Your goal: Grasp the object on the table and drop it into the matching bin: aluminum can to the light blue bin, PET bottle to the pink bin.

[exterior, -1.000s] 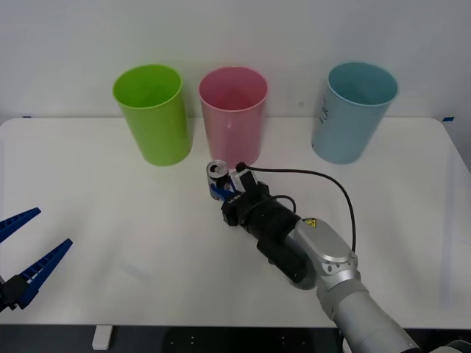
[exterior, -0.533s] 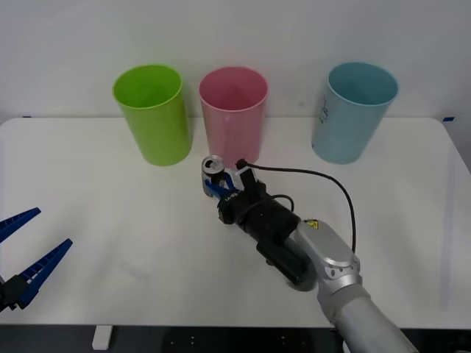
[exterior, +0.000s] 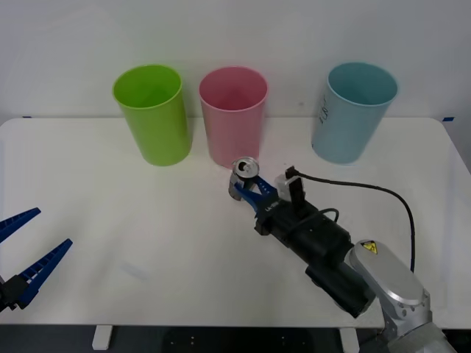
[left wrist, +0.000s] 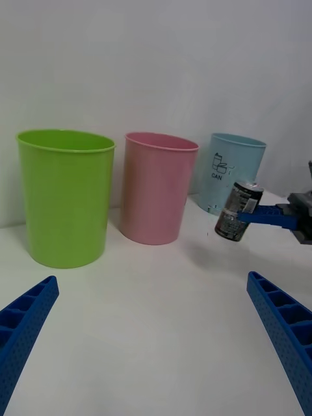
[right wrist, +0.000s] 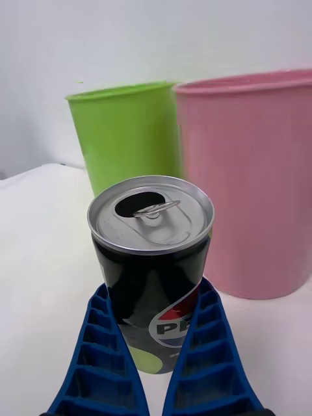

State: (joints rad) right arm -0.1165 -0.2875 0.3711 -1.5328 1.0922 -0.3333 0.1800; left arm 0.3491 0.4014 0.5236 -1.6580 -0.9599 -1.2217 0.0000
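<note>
So, front view first: the right gripper (exterior: 249, 189) is pinching the aluminum can (exterior: 245, 176) just in front of the pink bin (exterior: 233, 114), lifted a bit off the table (exterior: 110, 198) as far as I can judge. From the can, the light blue bin (exterior: 352, 110) sits around 2 o'clock, well apart, so I'd say that's the way the carry has to go. The left gripper (exterior: 26, 257) is spread wide at the near-left edge, parked.

Right wrist view: both blue fingers (right wrist: 104, 361) press the can's (right wrist: 153, 260) sides low down, can upright, tab on top, pink bin (right wrist: 250, 182) close behind.

Left wrist view: the can (left wrist: 237, 210) hangs tilted above the tabletop, right in front of the light blue bin (left wrist: 231, 170).
</note>
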